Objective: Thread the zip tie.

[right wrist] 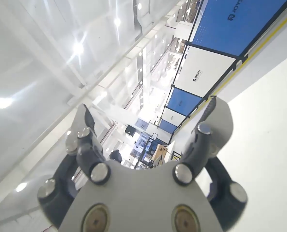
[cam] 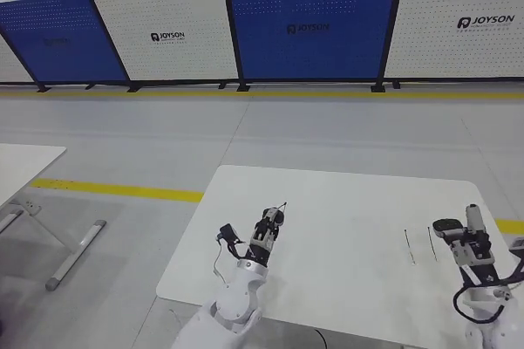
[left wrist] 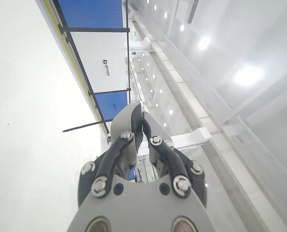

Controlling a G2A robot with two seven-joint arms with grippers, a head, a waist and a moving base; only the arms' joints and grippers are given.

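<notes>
My left gripper (cam: 270, 220) is held over the near left part of the white table (cam: 349, 218), pointing away from me. Its fingers (left wrist: 136, 119) are pressed together on a thin black zip tie (left wrist: 83, 127), whose pointed end sticks out sideways past the fingertips (cam: 282, 208). My right gripper (cam: 471, 225) is at the table's near right edge, and in the right wrist view (right wrist: 149, 108) it stands wide open with nothing between its fingers. Two more black zip ties (cam: 409, 246) (cam: 432, 242) lie flat on the table just to its left.
A second white table (cam: 17, 166) stands to the far left across a gap of floor. A yellow floor line (cam: 113, 188) runs behind the tables. Blue and white panel walls (cam: 314, 39) close off the back.
</notes>
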